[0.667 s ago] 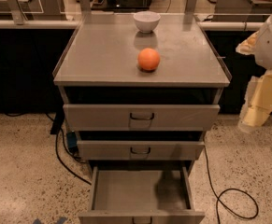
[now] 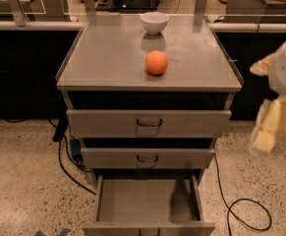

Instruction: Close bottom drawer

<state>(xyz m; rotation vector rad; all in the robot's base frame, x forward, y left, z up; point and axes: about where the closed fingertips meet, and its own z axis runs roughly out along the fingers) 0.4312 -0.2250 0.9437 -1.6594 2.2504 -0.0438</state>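
Observation:
The bottom drawer of the grey metal cabinet is pulled far out. Its inside is empty, and its front with a small dark handle sits at the lower edge of the view. The mid-sized drawer and the top drawer above it stand slightly out. My gripper, pale yellow under a white arm, hangs at the right edge of the view. It is beside the cabinet at about top-drawer height and touches nothing.
An orange ball and a white bowl sit on the cabinet top. Black cables lie on the speckled floor on both sides of the cabinet. Dark counters run behind it.
My arm and gripper have dropped slightly at the right edge. The drawers, ball and bowl have not moved.

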